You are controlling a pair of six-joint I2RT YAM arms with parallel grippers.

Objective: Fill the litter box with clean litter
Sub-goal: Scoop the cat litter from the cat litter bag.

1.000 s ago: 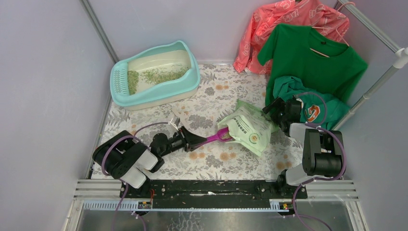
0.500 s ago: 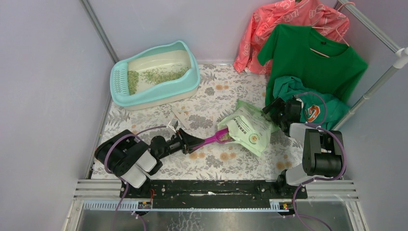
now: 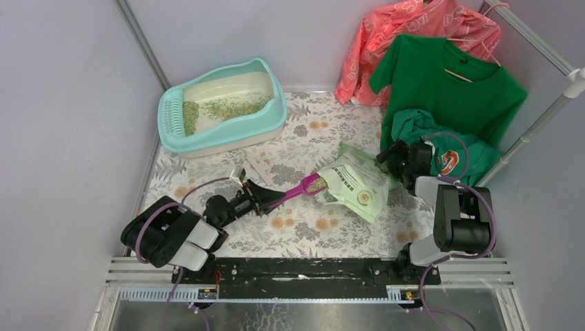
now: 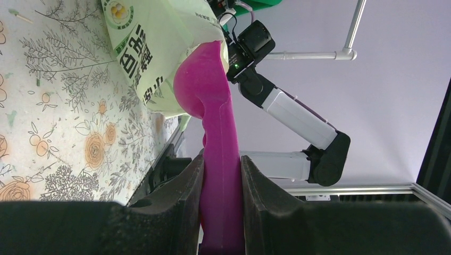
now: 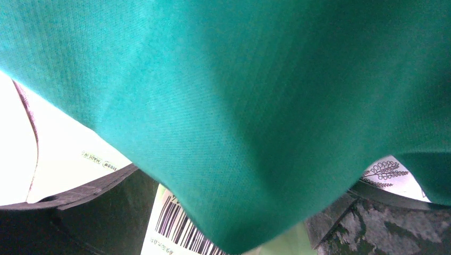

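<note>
The turquoise litter box [image 3: 276,117] stands at the back left, with pale-green litter [image 3: 231,107] spread in its cream basin. My left gripper [image 3: 263,197] is shut on the handle of a purple scoop [image 3: 303,186]. The scoop's bowl holds granules [image 3: 314,183] just outside the mouth of the light green bag [image 3: 362,186]. In the left wrist view the scoop handle [image 4: 220,159] is clamped between both fingers, and its bowl touches the bag [image 4: 154,48]. My right gripper [image 3: 390,157] is open around the bag's far edge. In the right wrist view the gripper [image 5: 234,234] has the barcoded bag [image 5: 170,226] between its fingers, under teal cloth [image 5: 239,106].
A pink garment [image 3: 414,34] and a green T-shirt [image 3: 448,83] hang at the back right. A teal shirt [image 3: 455,148] drapes over the right gripper. A small torn wrapper piece [image 3: 256,165] lies on the floral tablecloth [image 3: 310,131]. Grey walls close both sides.
My left gripper has drawn the scoop back out of the bag toward the left. The bowl now shows granules. The left arm base swung left. The right arm has not moved.
</note>
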